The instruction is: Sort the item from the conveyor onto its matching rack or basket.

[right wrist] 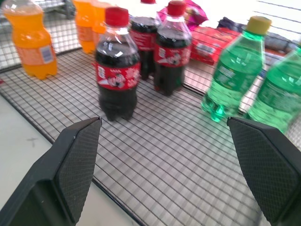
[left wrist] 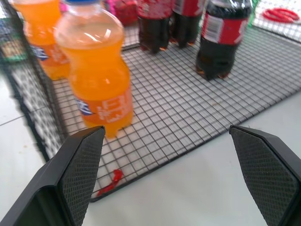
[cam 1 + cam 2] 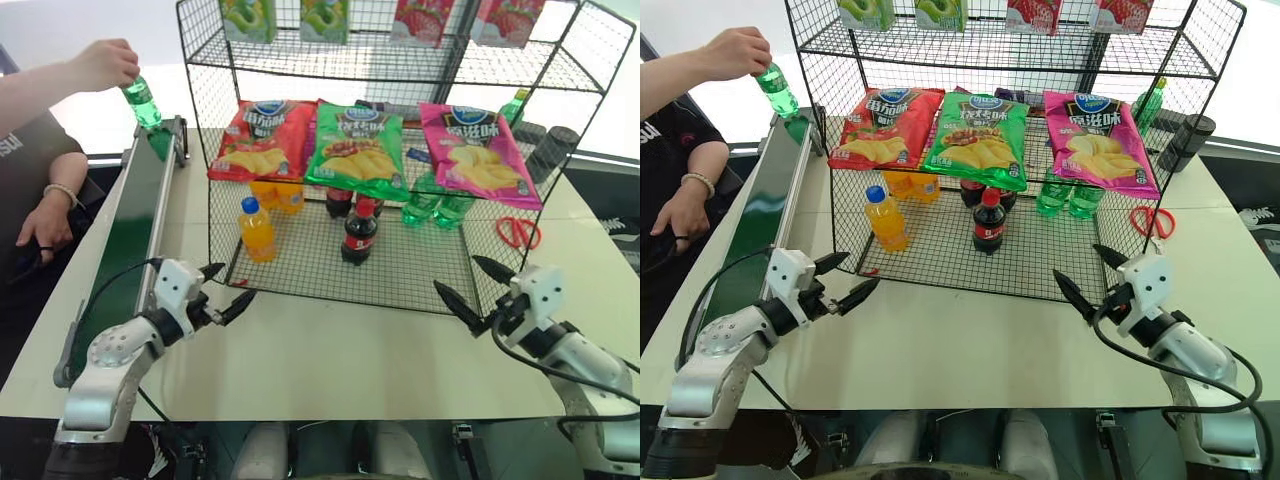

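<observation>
Here, fig. shows the wait phase: a person's hand (image 3: 105, 62) holds the small translucent green plastic soda bottle w/ green label (image 3: 142, 102) at the far end of the long narrow dark green conveyor belt w/ grey metal rails (image 3: 125, 245); cap hidden by the hand, bottle base just above the belt or touching it, cannot tell which. Left pincer (image 3: 222, 292) and right pincer (image 3: 470, 287) both stand w/ jaws wide apart, empty, above the white counter (image 3: 330, 360) just in front of the large black wire-mesh rack (image 3: 400, 285).

Step in hand, judged: take the bottle off the belt. Best done w/ the left pincer, nearest the belt; wait till the hand lets go; grip mid-body, upright; carry it to the green group on the rack floor, clearing the front edge.

Counts, rack:
- orange drink bottles: approx. 3
- dark cola bottles w/ red caps: 3
- green bottles: 2, plus 1 behind the rack
- crisp bags: 3 (red, green, pink)
</observation>
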